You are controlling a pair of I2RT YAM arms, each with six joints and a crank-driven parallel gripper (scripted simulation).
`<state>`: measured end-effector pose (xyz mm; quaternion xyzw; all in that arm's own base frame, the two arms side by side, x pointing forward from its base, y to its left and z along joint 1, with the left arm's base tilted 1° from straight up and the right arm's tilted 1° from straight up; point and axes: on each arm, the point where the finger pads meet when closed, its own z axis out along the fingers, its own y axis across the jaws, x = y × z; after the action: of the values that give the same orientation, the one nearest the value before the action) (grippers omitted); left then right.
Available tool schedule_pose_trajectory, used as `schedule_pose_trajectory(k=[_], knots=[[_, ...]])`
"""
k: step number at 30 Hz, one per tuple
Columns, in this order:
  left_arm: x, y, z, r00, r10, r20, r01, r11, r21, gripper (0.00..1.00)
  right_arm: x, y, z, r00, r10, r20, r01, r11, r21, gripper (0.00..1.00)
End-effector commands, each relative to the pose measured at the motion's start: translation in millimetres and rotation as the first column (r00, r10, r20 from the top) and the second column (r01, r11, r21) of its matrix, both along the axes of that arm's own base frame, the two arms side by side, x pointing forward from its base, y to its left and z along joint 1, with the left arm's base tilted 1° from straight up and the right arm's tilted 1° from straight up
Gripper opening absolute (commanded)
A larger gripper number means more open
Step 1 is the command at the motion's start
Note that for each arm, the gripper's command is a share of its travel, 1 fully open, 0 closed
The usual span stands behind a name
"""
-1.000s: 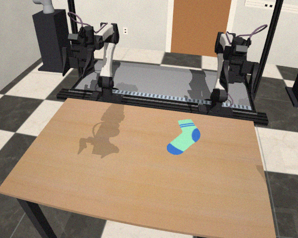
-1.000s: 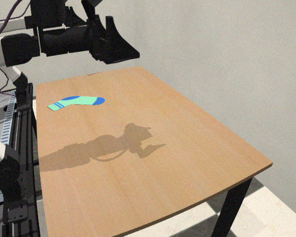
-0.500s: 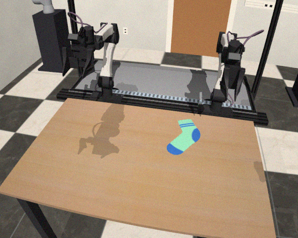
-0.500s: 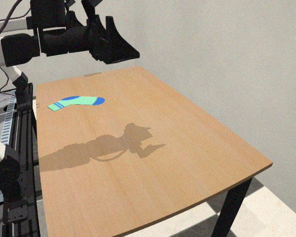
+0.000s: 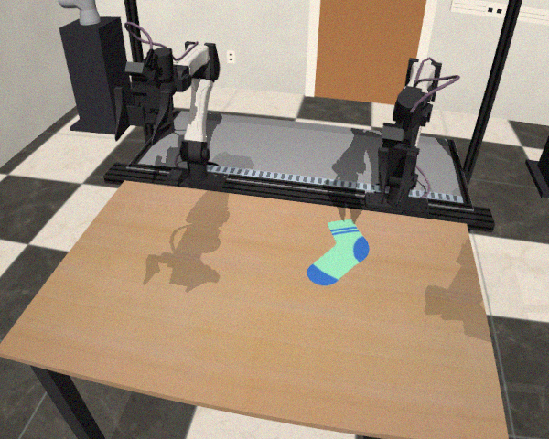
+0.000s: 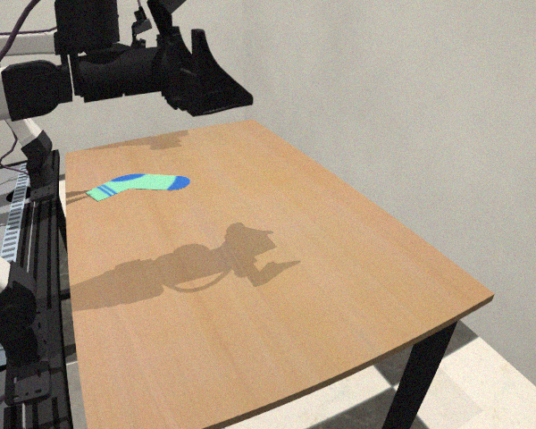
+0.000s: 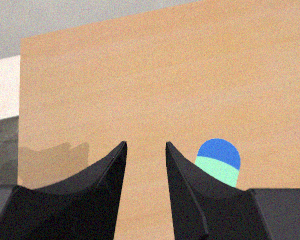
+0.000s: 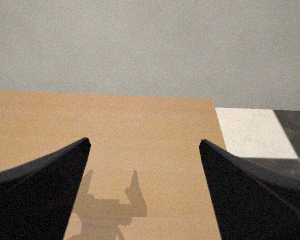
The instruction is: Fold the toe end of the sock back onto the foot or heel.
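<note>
A mint-green sock (image 5: 339, 256) (image 6: 154, 181) (image 7: 216, 169) lies flat and unfolded on the table. Its blue toe (image 5: 321, 275) (image 6: 180, 183) (image 7: 219, 151) points away from the arms, its blue heel (image 5: 361, 249) (image 6: 129, 177) bulges to one side, and its striped cuff (image 5: 343, 228) (image 6: 100, 191) faces the rail. My left gripper (image 5: 392, 200) (image 7: 146, 144) is partly open and empty, above the table; in the left wrist view the toe is right of its fingers. My right gripper (image 5: 133, 140) (image 8: 145, 141) is wide open and empty, high up and away from the sock.
The wooden table (image 5: 265, 345) (image 6: 305, 194) holds only the sock. A black rail (image 5: 294, 188) with both arm bases runs along its back edge. Arm shadows fall on the wood, one of them beside the sock's cuff.
</note>
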<state>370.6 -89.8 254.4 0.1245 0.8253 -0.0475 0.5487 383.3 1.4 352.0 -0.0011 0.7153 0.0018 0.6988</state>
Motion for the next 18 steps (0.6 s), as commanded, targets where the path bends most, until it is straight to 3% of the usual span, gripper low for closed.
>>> schedule_pose_trajectory(k=[1,7,11,18], knots=[[-6.3,-14.5,-11.1,0.996,-0.044,-0.074,0.048,0.998,0.044,0.34,-0.8,-1.4,9.0,1.0,-0.004,0.025,0.004,1.0,-0.001,1.0],[-25.7,-39.4,-42.3,0.972,-0.123,-0.202,0.145,0.985,0.098,0.34,-0.8,-1.4,9.0,1.0,-0.004,0.025,0.004,1.0,-0.001,1.0],[-31.7,-46.9,-48.2,0.962,-0.145,-0.233,0.174,0.979,0.109,0.34,-0.7,-1.4,9.1,1.0,-0.004,0.026,0.004,1.0,-0.001,1.0],[-65.5,-71.1,-84.5,0.89,-0.229,-0.394,0.315,0.934,0.17,0.34,-0.7,-1.4,9.2,1.0,-0.004,0.026,0.004,1.0,-0.001,1.0]])
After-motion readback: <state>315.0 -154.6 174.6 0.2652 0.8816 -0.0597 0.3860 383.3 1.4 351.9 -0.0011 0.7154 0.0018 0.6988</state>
